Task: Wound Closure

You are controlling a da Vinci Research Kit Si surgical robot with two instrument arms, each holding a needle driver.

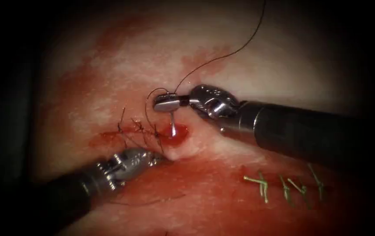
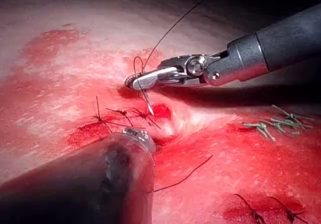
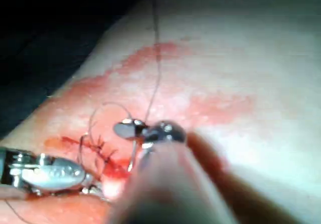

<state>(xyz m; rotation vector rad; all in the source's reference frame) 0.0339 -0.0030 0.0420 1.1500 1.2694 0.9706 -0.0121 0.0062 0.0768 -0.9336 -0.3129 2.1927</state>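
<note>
The right tool [image 1: 165,103] reaches in from the right, jaws shut on the curved needle [image 1: 173,124] near its tail. The needle hangs straight down, its tip at the open red end of the cut [image 1: 179,133]; I cannot tell if it has entered the tissue [image 1: 257,61]. Thread [image 1: 222,57] leaves the jaws, runs up and right, and makes a small loop [image 1: 148,101] beside them. The left tool [image 1: 159,159] comes from the lower left, jaws shut on the cut's raised lower lip. The same grip shows in the right wrist view, but not in the left wrist view [image 2: 143,81], where the tool's own shaft hides its jaws.
Three dark stitches [image 1: 137,129] close the cut to the left of the needle. A row of green stitches [image 1: 283,185] lies at the lower right. A loose thread end [image 1: 152,201] rests on the red-stained tissue below the left tool.
</note>
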